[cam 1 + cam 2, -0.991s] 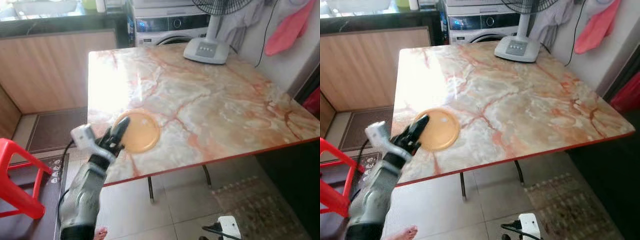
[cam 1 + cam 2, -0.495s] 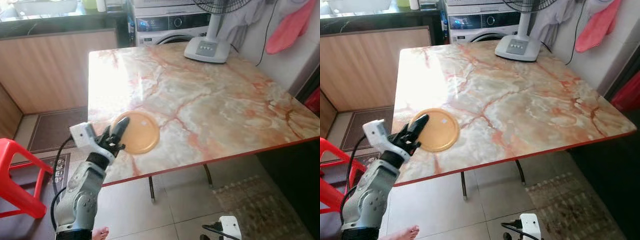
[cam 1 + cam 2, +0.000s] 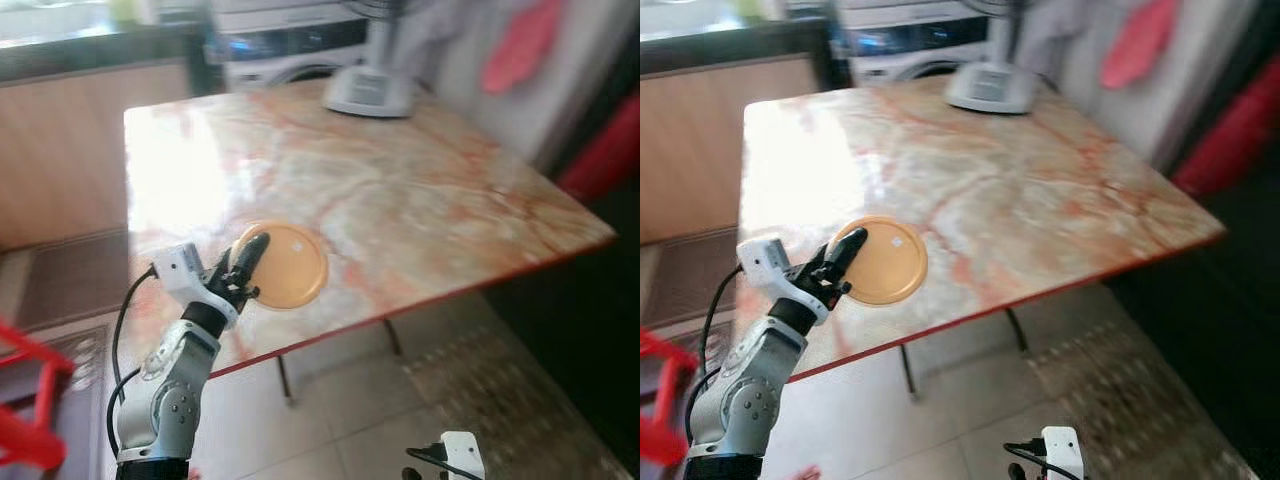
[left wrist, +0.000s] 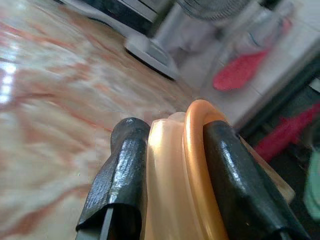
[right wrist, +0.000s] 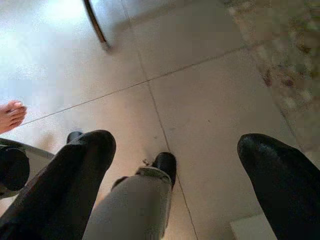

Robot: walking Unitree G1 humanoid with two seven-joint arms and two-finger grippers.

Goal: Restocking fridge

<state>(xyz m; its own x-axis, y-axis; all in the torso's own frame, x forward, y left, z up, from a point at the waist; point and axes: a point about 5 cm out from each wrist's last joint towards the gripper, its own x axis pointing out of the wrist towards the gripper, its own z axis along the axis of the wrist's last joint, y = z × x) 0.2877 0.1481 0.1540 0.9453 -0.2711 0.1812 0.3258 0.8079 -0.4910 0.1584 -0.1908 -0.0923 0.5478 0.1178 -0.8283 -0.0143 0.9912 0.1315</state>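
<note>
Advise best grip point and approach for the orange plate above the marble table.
Grip the raised rim of the orange plate on its near-left edge, coming from the table's front-left. It is held above the table, and only the thin rim fits between fingers; the left gripper is already shut there.

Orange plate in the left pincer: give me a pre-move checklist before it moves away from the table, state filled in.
1. Left pincer shut on the orange plate, rim between both fingers: ok.
2. Plate clear of the marble table: ok.
3. Table free around the plate; fan base stands at the far edge: ok.
4. Right pincer open, hanging over the floor tiles: ok.
5. Person's bare foot near the robot: not ok.
6. Head views sharp: not ok, blurred.
</note>
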